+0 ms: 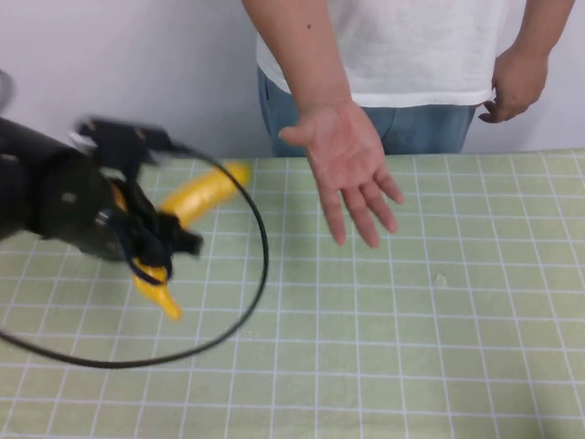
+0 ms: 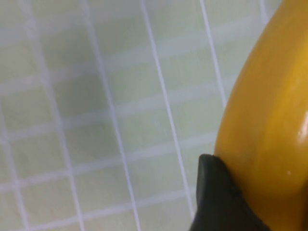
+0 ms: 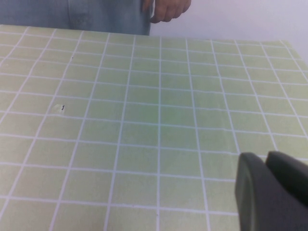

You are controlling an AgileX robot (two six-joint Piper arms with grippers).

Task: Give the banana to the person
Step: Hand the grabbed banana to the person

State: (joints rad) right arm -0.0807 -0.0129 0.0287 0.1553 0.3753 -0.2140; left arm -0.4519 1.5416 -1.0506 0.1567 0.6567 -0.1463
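My left gripper (image 1: 151, 242) is shut on the yellow banana (image 1: 203, 195) and holds it above the table at the left, one end pointing toward the far edge and the other toward me. In the left wrist view the banana (image 2: 269, 110) fills one side, pressed against a black finger (image 2: 216, 197). The person (image 1: 411, 55), in a white T-shirt and blue jeans, stands behind the far edge with an open palm (image 1: 345, 151) held out over the table, to the right of the banana. My right gripper (image 3: 267, 166) is shut and empty, low over the mat; it is out of the high view.
A green mat with a white grid (image 1: 411, 320) covers the table. A black cable (image 1: 247, 302) loops from the left arm over the mat. The person's other hand (image 1: 516, 82) hangs at the far right. A small speck (image 1: 441, 279) lies on the mat.
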